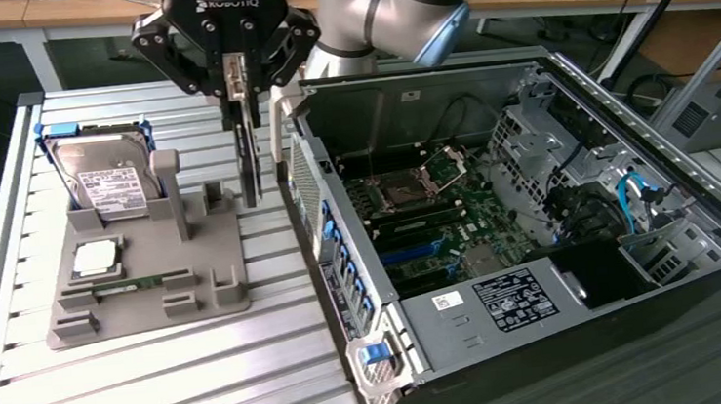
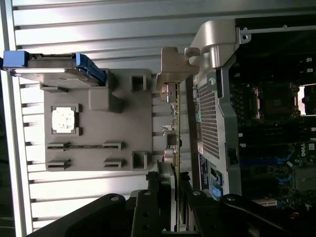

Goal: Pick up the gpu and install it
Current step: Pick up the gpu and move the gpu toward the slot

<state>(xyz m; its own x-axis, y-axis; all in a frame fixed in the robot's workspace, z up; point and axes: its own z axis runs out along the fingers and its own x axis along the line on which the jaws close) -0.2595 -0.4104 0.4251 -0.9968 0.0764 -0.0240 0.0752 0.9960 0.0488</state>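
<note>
Gpu (image 1: 248, 168): thin dark card, upright and edge-on, clamped at its upper end by the claw (image 1: 238, 100); hangs at 9 o'clock of the computer case (image 1: 337, 233) in the exterior view, probably for edge-first seating.

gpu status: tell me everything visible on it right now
The gpu is seen edge-on. It is a thin, dark, flat card with small parts along its edge and a silver metal bracket at one end. It hangs upright, pinched in the claw, over the slatted table, between the grey parts holder and the open computer case. It appears to touch neither of them.
</note>
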